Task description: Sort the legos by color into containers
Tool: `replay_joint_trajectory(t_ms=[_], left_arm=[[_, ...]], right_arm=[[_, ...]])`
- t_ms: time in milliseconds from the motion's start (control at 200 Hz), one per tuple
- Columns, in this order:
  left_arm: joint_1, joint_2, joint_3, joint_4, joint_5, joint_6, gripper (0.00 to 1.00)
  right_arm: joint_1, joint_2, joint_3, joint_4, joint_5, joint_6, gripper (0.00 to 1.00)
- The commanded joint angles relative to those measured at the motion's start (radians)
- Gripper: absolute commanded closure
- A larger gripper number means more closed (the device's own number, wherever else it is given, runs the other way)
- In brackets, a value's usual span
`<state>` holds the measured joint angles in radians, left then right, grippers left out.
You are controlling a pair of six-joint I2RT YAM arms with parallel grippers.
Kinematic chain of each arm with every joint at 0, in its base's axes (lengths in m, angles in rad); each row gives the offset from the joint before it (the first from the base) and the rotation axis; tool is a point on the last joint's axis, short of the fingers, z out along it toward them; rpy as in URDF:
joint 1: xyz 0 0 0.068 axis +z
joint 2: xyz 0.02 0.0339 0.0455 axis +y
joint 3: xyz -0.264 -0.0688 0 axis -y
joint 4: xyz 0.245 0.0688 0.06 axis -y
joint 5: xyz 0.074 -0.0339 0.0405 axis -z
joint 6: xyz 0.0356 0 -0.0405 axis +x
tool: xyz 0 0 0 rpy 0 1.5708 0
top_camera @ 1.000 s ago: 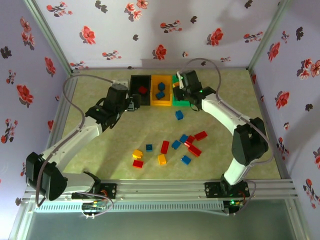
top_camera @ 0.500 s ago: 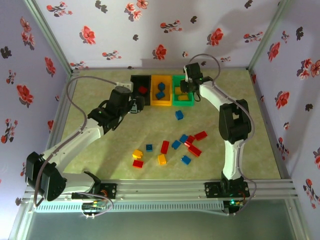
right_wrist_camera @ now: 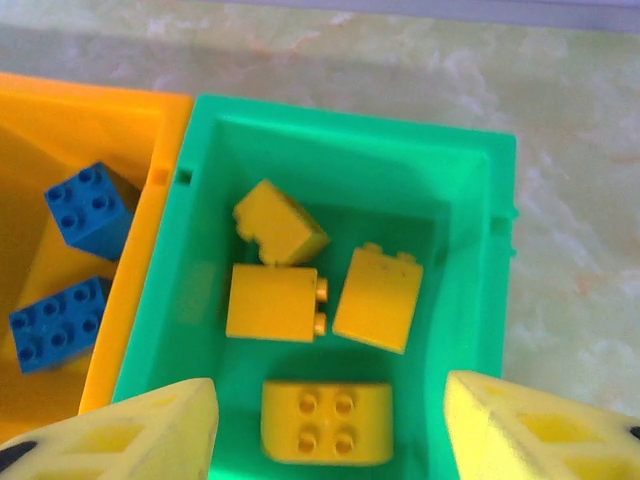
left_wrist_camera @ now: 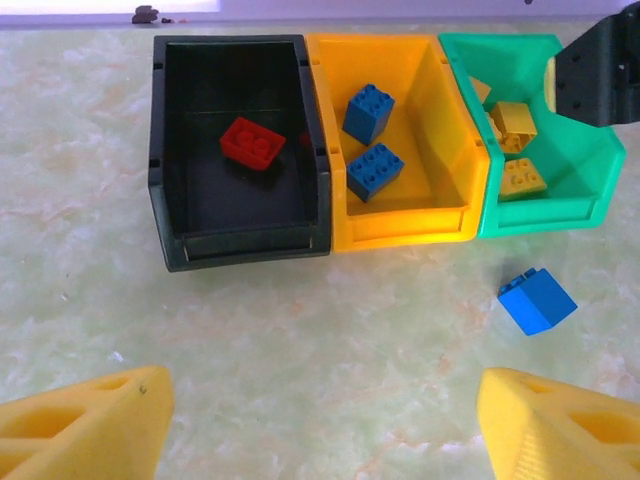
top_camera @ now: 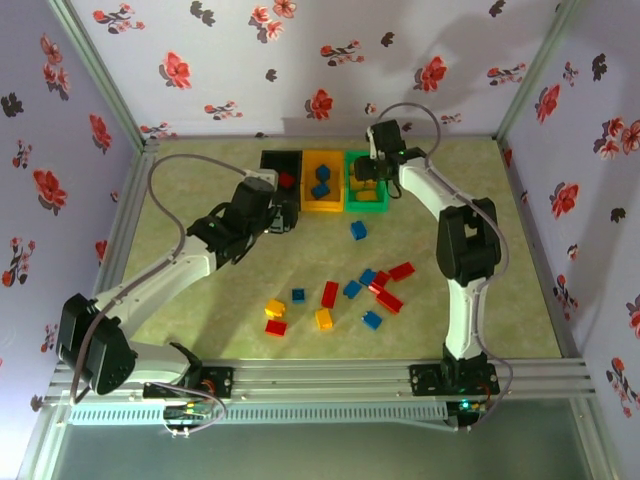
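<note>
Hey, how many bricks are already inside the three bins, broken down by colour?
Red bricks, in the black bin: 1
Blue bricks, in the orange bin: 2
Yellow bricks, in the green bin: 4
Total: 7

Lilac walls (top_camera: 330, 60) with red and black flowers enclose a mottled green surface (top_camera: 420, 330); aluminium rails (top_camera: 330, 375) run along its near edge.

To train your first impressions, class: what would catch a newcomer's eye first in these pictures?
Three bins stand in a row at the far side of the table: the black bin holds a red brick, the orange bin two blue bricks, the green bin four yellow bricks. The right gripper hangs open over the green bin. Nearer the arms lie loose bricks, red, blue and yellow.
</note>
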<state>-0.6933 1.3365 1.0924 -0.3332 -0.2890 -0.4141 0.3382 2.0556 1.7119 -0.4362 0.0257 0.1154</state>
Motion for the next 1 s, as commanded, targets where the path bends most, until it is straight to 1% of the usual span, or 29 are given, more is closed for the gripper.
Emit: replay_joint_trajectory(t_ms=[0, 195, 320, 395, 550, 685, 835, 910, 995], left_arm=[[-0.021, 0.013, 0.012, -0.041, -0.022, -0.032, 0.19], [-0.058, 0.042, 0.004, -0.122, -0.019, -0.112, 0.18], [-0.097, 0.056, -0.015, -0.187, -0.012, -0.198, 0.18], [-0.123, 0.071, -0.019, -0.243, -0.004, -0.274, 0.18], [-0.18, 0.119, -0.017, -0.362, 0.031, -0.44, 0.19], [-0.248, 0.169, -0.005, -0.44, 0.065, -0.531, 0.2], [-0.305, 0.224, 0.03, -0.53, 0.087, -0.586, 0.2], [-0.311, 0.253, 0.035, -0.553, 0.094, -0.6, 0.2], [-0.312, 0.277, 0.031, -0.532, 0.11, -0.592, 0.22]], right_arm=[[-0.004, -0.136, -0.078, 0.007, 0.008, 0.025, 0.38], [-0.004, -0.298, -0.247, 0.044, -0.007, 0.066, 0.34], [-0.002, -0.376, -0.331, 0.056, -0.004, 0.091, 0.34], [-0.002, -0.411, -0.368, 0.06, -0.005, 0.104, 0.34], [0.0, -0.443, -0.406, 0.059, -0.008, 0.122, 0.34], [0.001, -0.451, -0.424, 0.059, -0.004, 0.125, 0.34], [0.001, -0.458, -0.43, 0.056, -0.005, 0.124, 0.34], [0.002, -0.461, -0.431, 0.053, -0.008, 0.124, 0.33], [0.004, -0.467, -0.438, 0.055, -0.006, 0.124, 0.33]])
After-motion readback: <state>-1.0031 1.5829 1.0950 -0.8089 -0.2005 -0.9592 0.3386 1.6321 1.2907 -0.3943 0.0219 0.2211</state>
